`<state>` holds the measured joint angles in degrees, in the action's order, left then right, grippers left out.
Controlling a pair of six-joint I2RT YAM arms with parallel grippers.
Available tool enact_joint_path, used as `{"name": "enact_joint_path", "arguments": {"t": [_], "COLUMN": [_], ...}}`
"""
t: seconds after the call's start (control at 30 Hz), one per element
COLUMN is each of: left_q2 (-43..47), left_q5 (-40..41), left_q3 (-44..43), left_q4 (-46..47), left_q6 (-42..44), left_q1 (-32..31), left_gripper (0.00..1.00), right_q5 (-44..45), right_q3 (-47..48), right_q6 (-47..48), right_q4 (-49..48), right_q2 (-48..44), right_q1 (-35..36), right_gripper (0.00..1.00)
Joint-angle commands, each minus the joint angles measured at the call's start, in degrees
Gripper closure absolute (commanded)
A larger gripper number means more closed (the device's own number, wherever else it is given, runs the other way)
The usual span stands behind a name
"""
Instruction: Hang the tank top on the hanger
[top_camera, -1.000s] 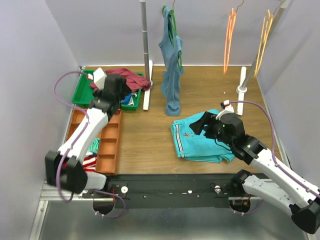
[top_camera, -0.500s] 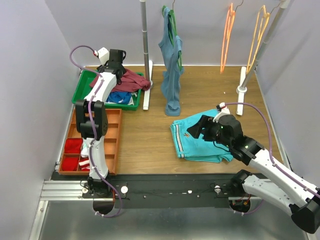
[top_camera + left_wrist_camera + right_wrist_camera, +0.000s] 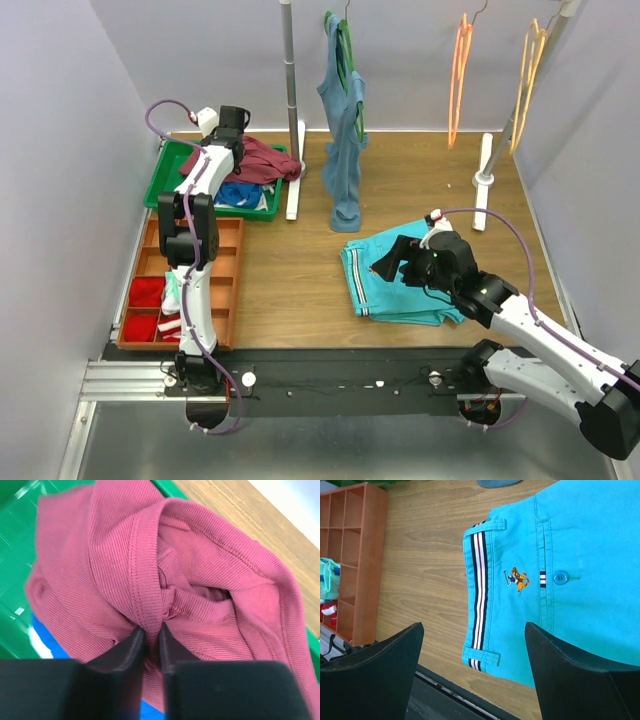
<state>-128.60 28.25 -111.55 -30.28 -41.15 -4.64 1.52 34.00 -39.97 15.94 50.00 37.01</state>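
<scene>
- Tank top [image 3: 200, 580] lies bunched in the green bin [image 3: 160, 190] at far left, spilling over its right rim. Crumpled like this, its armholes are hard to find, and a lift may bring it up twisted.
- Left gripper [image 3: 150, 635] has its jaws pinching one ribbed hem fold. So narrow a bite could slip once the cloth's weight hangs from it, or drag up the blue cloth [image 3: 57, 652] beneath.
- Right gripper [image 3: 474, 627] hovers over the turquoise garment [image 3: 590, 555], jaws spread wide, holding nothing. Dipping low could snag it.
- Hanger [image 3: 458, 80] hangs well apart, far right, by its hook alone. A push would likely swing it.
</scene>
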Motion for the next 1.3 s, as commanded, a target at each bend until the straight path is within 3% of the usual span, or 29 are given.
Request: {"name": "enact_joint_path", "arguments": {"t": [0.0, 0.03, 0.13, 0.43, 0.87, 1.1, 1.27], "left_q2": [5.19, 6.07, 9.14, 20.31, 39.89, 56.24, 71.34], "left_q5": [3.56, 3.48, 4.61, 1.46, -15.59, -17.52, -19.02], "left_q3": [-2.44, -3.32, -5.95, -6.23, -5.18, 6.50, 26.26], "left_q4": [0.75, 1.10, 0.14, 2.06, 1.81, 1.89, 5.05], "left_q6": [4.31, 5.28, 8.09, 12.23, 9.16, 7.49, 1.70], "left_q1": [0.43, 0.43, 0.43, 0.51, -1.84, -11.42, -19.69], "left_gripper": [0.85, 0.92, 1.00, 1.00, 1.00, 1.00, 1.00], "right_q5": [-0.38, -0.38, 0.06, 1.56, 1.82, 1.29, 1.73], "right_q3": [0.19, 0.36, 0.72, 3.18, 7.57, 10.29, 11.71], "right_q6": [1.38, 1.38, 1.38, 1.91, 2.70, 3.23, 2.79], "right_q4": [-0.65, -0.48, -0.12, 0.84, 1.72, 4.35, 6.38], "right_q2": [-0.60, -0.43, -0.51, -0.17, 0.98, -0.43, -3.06], "right_q1": [-0.19, -0.28, -0.19, -0.19, -0.28, -0.19, -0.19], "right_gripper": [0.11, 0.11, 0.11, 0.11, 0.11, 0.11, 0.11]}}
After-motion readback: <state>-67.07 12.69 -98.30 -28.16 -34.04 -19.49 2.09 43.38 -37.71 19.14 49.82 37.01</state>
